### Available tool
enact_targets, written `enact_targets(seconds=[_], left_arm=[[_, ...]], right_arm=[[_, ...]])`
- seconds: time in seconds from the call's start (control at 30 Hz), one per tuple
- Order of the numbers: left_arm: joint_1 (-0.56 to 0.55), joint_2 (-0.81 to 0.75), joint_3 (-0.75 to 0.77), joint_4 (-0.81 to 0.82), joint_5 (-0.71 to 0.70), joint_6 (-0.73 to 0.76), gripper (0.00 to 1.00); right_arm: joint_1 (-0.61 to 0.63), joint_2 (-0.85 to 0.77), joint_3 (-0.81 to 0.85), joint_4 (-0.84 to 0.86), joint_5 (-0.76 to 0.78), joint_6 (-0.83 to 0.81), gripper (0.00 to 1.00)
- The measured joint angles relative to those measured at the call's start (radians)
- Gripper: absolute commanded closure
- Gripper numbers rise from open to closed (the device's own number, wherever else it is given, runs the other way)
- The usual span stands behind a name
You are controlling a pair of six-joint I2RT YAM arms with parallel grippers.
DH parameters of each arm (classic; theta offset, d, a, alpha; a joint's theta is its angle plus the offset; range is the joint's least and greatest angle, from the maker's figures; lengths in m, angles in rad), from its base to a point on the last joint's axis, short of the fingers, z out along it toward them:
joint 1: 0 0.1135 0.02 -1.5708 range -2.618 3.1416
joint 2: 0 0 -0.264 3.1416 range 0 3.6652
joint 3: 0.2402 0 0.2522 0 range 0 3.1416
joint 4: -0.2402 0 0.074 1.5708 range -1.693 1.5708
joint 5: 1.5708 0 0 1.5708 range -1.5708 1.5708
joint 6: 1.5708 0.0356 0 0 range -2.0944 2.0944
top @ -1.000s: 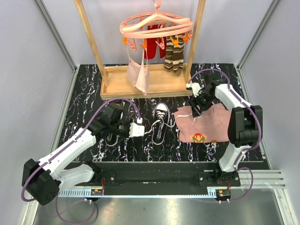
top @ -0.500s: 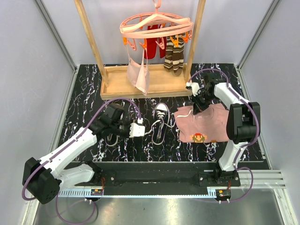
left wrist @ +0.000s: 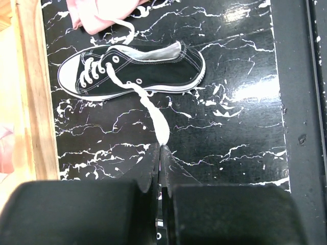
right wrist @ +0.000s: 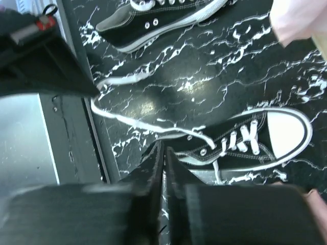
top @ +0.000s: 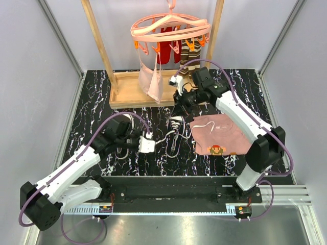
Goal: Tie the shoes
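One black shoe (top: pixel 175 127) with a white toe cap lies mid-table; in the left wrist view the same shoe (left wrist: pixel 130 69) is seen from the side. A white lace (left wrist: pixel 150 109) runs taut from its eyelets to my left gripper (left wrist: pixel 162 147), which is shut on the lace end. From above, the left gripper (top: pixel 155 144) sits just left of this shoe. The other shoe (top: pixel 121 152) is partly hidden under the left arm. My right gripper (top: pixel 177 109) hovers over the middle shoe's toe. In its wrist view the right gripper (right wrist: pixel 163 148) has its jaws together with nothing between them, above that shoe (right wrist: pixel 245 143).
A pink cloth (top: pixel 219 135) with a pixel figure lies right of the shoe. A wooden rack base (top: pixel 127 92) stands at the back, with a pink clip hanger (top: pixel 171 28) above it carrying striped socks (top: pixel 190 58). The black rail (top: pixel 179 191) runs along the near edge.
The right arm swung left from over the pink cloth to above the middle shoe's toe, and its jaws closed. The left arm shifted slightly, still holding the lace.
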Motion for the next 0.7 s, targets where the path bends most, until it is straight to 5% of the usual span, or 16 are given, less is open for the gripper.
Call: enact_targets(seconds=[0.03, 0.07, 0.13, 0.23, 0.47, 0.7], left_arm=[[-0.001, -0.003, -0.004, 0.000, -0.001, 0.004, 1.00], [-0.001, -0.005, -0.007, -0.003, -0.003, 0.007, 1.00], [-0.002, -0.008, -0.011, -0.005, -0.003, 0.011, 1.00], [-0.002, -0.011, -0.013, -0.005, -0.003, 0.013, 1.00], [-0.013, 0.016, -0.014, -0.005, -0.003, 0.020, 1.00], [-0.021, 0.057, -0.014, -0.006, -0.003, 0.020, 1.00]], right_arm=[[0.010, 0.010, 0.017, 0.000, 0.005, 0.005, 0.52], [0.009, 0.015, 0.022, 0.001, 0.018, -0.002, 0.43], [-0.018, 0.011, -0.012, 0.003, 0.054, -0.027, 0.29], [-0.115, -0.001, -0.124, -0.018, 0.110, -0.082, 0.20], [-0.413, 0.042, -0.232, -0.098, 0.277, -0.224, 0.18], [-0.459, 0.226, -0.138, -0.123, 0.300, -0.240, 0.26]])
